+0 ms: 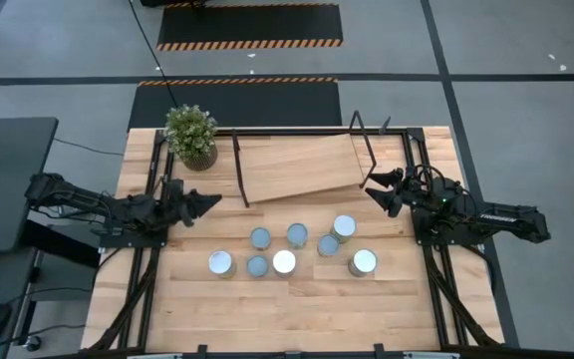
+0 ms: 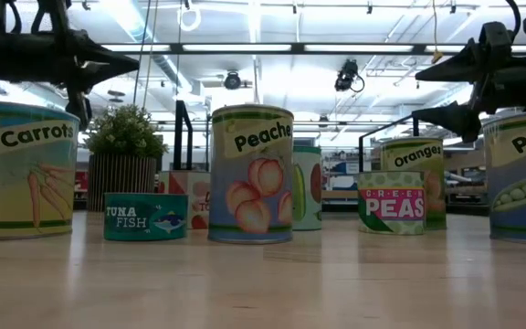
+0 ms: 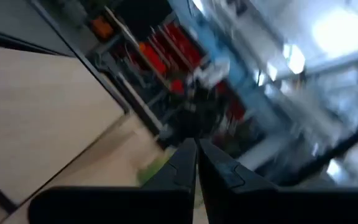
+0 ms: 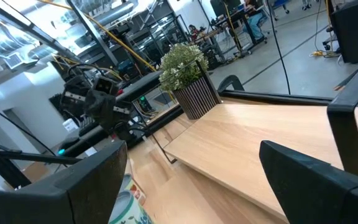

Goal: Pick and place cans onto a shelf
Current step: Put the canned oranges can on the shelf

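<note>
Eight cans stand upright on their bases in a cluster on the table's near middle [image 1: 284, 262], among them a peaches can [image 2: 250, 174] and a green peas can [image 2: 391, 203]. The shelf [image 1: 297, 165], a light wooden board in a black wire frame, stands at the far middle and shows in the right wrist view [image 4: 272, 143]. My left gripper [image 1: 207, 202] hovers left of the cans, shut and empty; its fingers meet in the left wrist view [image 3: 196, 163]. My right gripper [image 1: 372, 189] hovers by the shelf's right end, open and empty [image 4: 191, 180].
A potted plant [image 1: 191, 135] stands at the far left beside the shelf. Black frame rails run along the table's left [image 1: 147, 269] and right [image 1: 436, 279] sides. Bare tabletop lies in front of the cans [image 1: 297, 309].
</note>
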Available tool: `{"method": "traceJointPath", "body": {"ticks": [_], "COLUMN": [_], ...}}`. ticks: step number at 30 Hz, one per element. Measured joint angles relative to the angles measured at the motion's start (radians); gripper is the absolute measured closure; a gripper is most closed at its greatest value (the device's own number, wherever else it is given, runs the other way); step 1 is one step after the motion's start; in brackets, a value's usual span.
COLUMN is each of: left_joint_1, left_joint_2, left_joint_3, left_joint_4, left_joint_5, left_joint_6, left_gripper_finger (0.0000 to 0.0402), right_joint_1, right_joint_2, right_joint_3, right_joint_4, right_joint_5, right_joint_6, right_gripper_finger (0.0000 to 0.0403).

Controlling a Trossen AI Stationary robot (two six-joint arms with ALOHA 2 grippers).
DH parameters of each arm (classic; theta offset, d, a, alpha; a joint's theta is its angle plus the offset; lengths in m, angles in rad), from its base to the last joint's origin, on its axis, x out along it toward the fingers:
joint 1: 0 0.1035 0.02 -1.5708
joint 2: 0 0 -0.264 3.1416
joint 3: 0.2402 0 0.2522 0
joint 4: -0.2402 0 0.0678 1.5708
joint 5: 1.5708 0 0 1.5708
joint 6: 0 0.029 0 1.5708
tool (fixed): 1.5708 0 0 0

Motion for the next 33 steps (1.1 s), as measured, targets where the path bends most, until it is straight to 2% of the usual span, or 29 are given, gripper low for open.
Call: {"method": "traceJointPath", "body": {"ticks": [2, 6, 14, 22, 29, 33], "left_joint_1": [0.0, 0.0, 0.0, 0.0, 0.0, 0.0], "left_joint_2": [0.0, 0.0, 0.0, 0.0, 0.0, 0.0], "left_joint_3": [0.0, 0.0, 0.0, 0.0, 0.0, 0.0], "left_joint_4": [0.034, 0.111, 0.128, 0.126, 0.127, 0.127], "left_joint_5": [-0.033, -0.081, -0.098, -0.239, -0.242, -0.242], "left_joint_6": [-0.041, -0.029, -0.001, 0.035, 0.061, 0.061], "left_gripper_finger": [0.0379, 0.0379, 0.0379, 0.0374, 0.0332, 0.0313], "right_joint_1": [0.0, 0.0, 0.0, 0.0, 0.0, 0.0], "right_joint_2": [0.0, 0.0, 0.0, 0.0, 0.0, 0.0], "right_joint_3": [0.0, 0.0, 0.0, 0.0, 0.0, 0.0], "right_joint_4": [0.042, 0.15, 0.242, 0.249, 0.256, 0.265], "right_joint_5": [0.015, 0.025, 0.193, 0.202, 0.203, 0.202], "right_joint_6": [0.057, 0.21, 0.305, 0.348, 0.345, 0.409], "right_gripper_finger": [0.0029, 0.0029, 0.0029, 0.0029, 0.0029, 0.0029]}}
